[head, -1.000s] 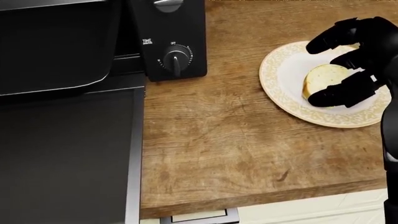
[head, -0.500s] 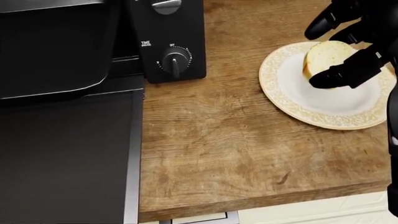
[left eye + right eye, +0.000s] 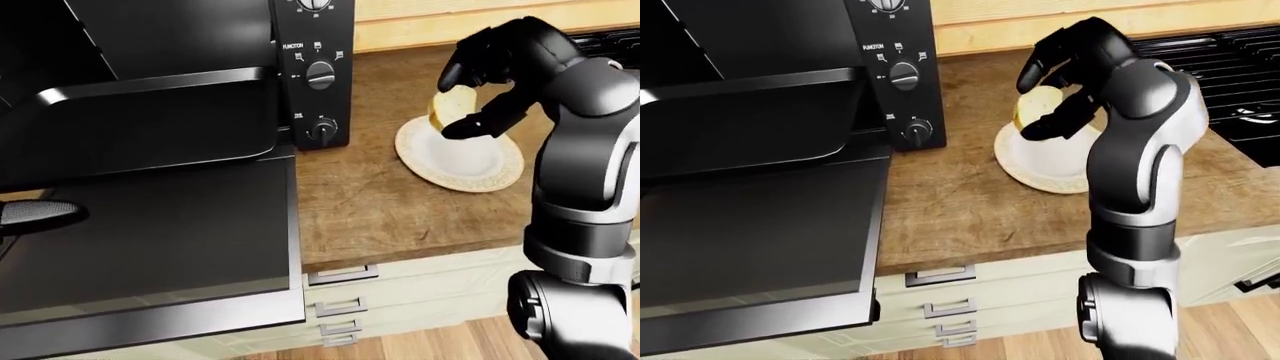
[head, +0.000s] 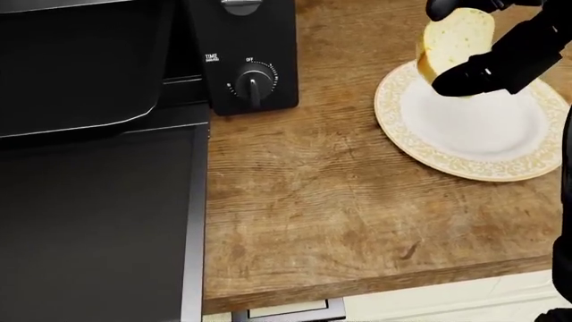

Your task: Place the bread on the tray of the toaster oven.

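Observation:
My right hand (image 3: 455, 103) is shut on the slice of bread (image 4: 456, 37) and holds it tilted in the air just above the left part of the white, gold-rimmed plate (image 4: 465, 168). The black toaster oven (image 4: 250, 54) stands to the left of the plate on the wooden counter. Its door (image 3: 150, 247) lies open and flat, and its dark tray (image 3: 150, 124) with a silvery rim sticks out above the door. A dark rounded part of my left arm or hand (image 3: 35, 214) shows at the left edge of the left-eye view; its fingers are hidden.
The wooden counter (image 4: 313, 201) runs between the oven and the plate. A black stove (image 3: 1230, 60) lies at the right end of the counter. Pale drawers with metal handles (image 3: 340, 277) sit under the counter edge.
My right hand has closed on the bread and raised it off the plate, moving up and slightly left in the head view. The plate is now bare.

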